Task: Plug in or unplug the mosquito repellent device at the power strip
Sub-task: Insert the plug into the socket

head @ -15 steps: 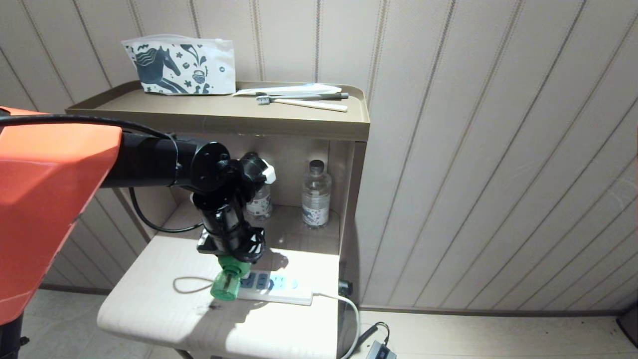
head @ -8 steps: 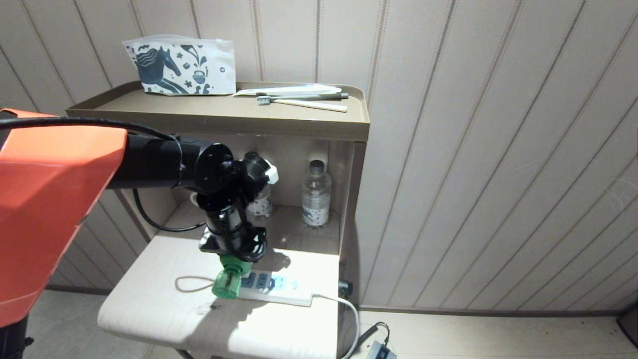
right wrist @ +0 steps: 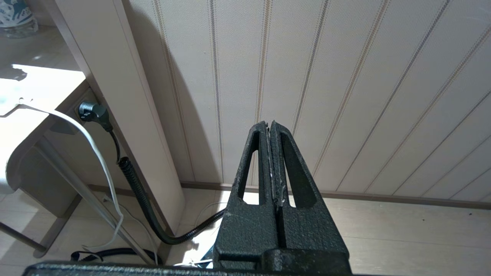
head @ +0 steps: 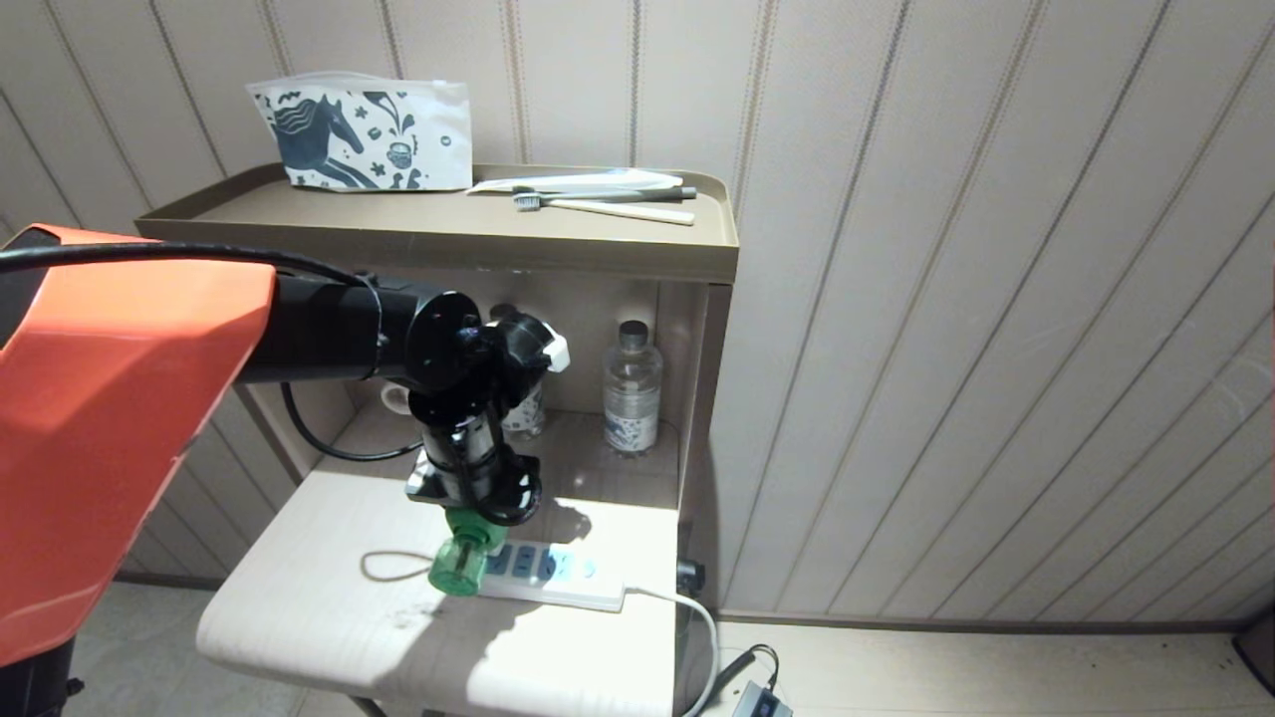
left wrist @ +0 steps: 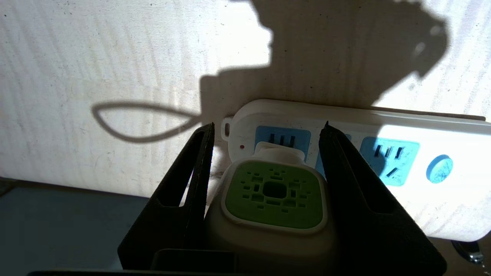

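Left gripper (left wrist: pixel 266 132): two black, matte, wedge-shaped fingers (left wrist: pixel 199 161) flank the mosquito repellent device (left wrist: pixel 274 193) and pinch its squarish white plastic head on both sides. The head's face is a rounded green panel pierced with small slots around a central hole. In the head view the left gripper (head: pixel 468 520) points down from a black cylindrical wrist, and the device's translucent green bottle (head: pixel 456 568) sticks out toward 7 o'clock, tilted off vertical. The device sits over the end socket of the power strip (left wrist: pixel 383 153), at the end away from the cord; whether its prongs are fully seated cannot be told. Power strip: flat white glossy bar, pale blue socket faces, a round blue button at 3 o'clock of the device. It lies on a pale, wood-grained tabletop (head: pixel 299 607) with rounded corners, half in hard sunlight. White cord (head: pixel 687 612) leaves the strip at 4 o'clock and drops over the edge. At 12 o'clock, in a recess behind, stands a clear plastic water bottle (head: pixel 632 398). Above it is a brown shelf (head: pixel 448 234) with a raised lip that carries a printed pouch (head: pixel 364 134) and a toothbrush (head: pixel 603 206). Right gripper (right wrist: pixel 270 128): textured black fingers pressed together, holding nothing, facing a ribbed beige wall panel (right wrist: pixel 345 96).
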You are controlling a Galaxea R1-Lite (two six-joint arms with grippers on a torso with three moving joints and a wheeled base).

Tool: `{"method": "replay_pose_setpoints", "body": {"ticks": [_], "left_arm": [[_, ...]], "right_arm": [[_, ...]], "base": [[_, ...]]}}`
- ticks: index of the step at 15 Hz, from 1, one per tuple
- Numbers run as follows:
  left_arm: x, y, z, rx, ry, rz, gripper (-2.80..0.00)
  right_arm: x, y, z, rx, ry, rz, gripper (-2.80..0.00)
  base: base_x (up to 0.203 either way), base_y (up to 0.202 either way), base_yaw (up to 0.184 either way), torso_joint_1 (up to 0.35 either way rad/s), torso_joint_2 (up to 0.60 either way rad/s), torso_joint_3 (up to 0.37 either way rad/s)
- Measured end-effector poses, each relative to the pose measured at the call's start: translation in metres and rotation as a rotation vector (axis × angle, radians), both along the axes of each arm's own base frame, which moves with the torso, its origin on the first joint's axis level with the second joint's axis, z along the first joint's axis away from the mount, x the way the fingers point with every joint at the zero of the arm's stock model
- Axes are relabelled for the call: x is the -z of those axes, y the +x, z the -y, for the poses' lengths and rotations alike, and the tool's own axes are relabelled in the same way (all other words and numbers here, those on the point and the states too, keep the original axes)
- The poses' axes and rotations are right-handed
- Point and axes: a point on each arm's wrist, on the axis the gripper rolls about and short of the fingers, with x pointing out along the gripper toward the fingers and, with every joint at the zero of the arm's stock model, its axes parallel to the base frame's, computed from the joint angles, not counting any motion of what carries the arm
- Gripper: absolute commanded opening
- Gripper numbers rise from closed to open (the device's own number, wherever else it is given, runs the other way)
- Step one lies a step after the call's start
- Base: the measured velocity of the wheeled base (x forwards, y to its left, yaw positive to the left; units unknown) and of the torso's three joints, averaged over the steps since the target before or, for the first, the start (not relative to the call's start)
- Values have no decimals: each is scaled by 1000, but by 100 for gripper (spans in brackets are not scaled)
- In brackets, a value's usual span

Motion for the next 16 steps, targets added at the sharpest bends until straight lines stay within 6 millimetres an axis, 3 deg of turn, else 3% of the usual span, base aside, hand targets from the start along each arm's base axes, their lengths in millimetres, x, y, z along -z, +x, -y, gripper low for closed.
{"method": "replay_pose_setpoints", "body": {"ticks": [16], "left_arm": [[16, -4, 21, 23, 49, 2, -280]], "right_arm": [[0, 0, 0, 0, 0, 0, -280]], "base": [[0, 0, 0, 0, 0, 0]]}}
